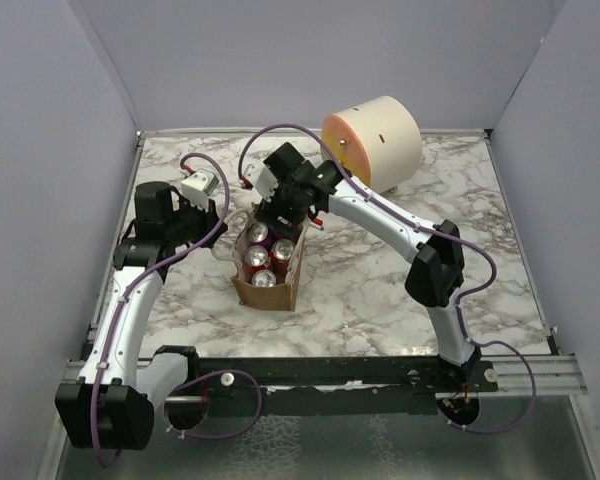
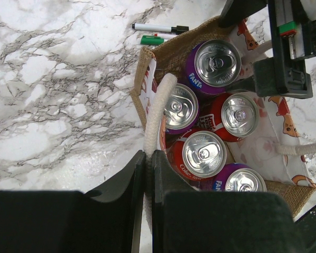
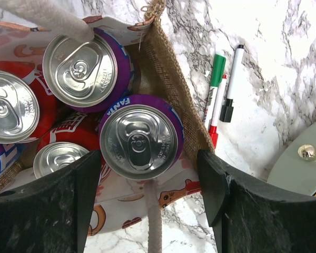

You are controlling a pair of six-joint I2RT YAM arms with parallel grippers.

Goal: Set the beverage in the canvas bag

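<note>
The tan canvas bag point(image 1: 281, 293) stands mid-table with several drink cans upright inside. My left gripper point(image 2: 148, 158) is shut on the bag's white rope handle point(image 2: 160, 103) at the bag's left rim; in the top view it point(image 1: 224, 228) is at the bag's left side. My right gripper point(image 3: 150, 182) is open above the bag's far end point(image 1: 278, 215). A purple Fanta can point(image 3: 139, 138) stands in the bag point(image 3: 174, 79) between its spread fingers, with gaps on both sides. Red cola cans point(image 2: 204, 154) and other purple cans point(image 2: 217, 62) fill the bag point(image 2: 174, 47).
A large cream-and-orange drum point(image 1: 375, 140) lies at the back right. Green, red and black markers point(image 3: 217, 89) lie on the marble just beyond the bag's far end, also seen in the left wrist view point(image 2: 158, 32). The bag's second handle point(image 3: 155, 221) runs under my right gripper.
</note>
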